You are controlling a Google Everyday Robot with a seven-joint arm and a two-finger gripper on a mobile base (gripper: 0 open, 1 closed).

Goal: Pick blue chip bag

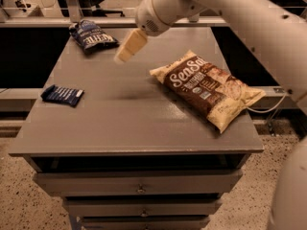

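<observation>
The blue chip bag (91,35), small, puffy and dark blue with white lettering, lies at the far left corner of the grey table (120,123). My gripper (129,46) hangs on the white arm above the table's far middle. It is to the right of the blue bag, a little nearer than it, and apart from it. It holds nothing that I can see.
A large brown-and-cream "Sea Salt" bag (206,87) lies on the right half of the table. A flat navy packet with white stripes (62,95) lies near the left edge. Drawers (139,188) sit below the tabletop. A rail and chairs stand behind the table.
</observation>
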